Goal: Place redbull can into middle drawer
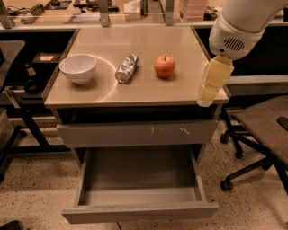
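Note:
The redbull can (pixel 126 68), silver with bluish markings, lies on its side on the tabletop (pixel 144 92) between the white bowl (pixel 78 68) and the red apple (pixel 165 66). The middle drawer (pixel 139 210) is pulled out at the bottom of the cabinet, and nothing shows inside it. My gripper (pixel 207 95), cream-coloured, hangs from the white arm (pixel 238 27) over the table's right front corner. It is right of the apple, well apart from the can, and holds nothing that I can see.
A shut grey drawer front (pixel 137 133) with white scuff marks sits above the open drawer. An office chair (pixel 261 134) stands to the right. A dark stand (pixel 22 108) is on the left. A cluttered bench (pixel 103 13) runs behind the table.

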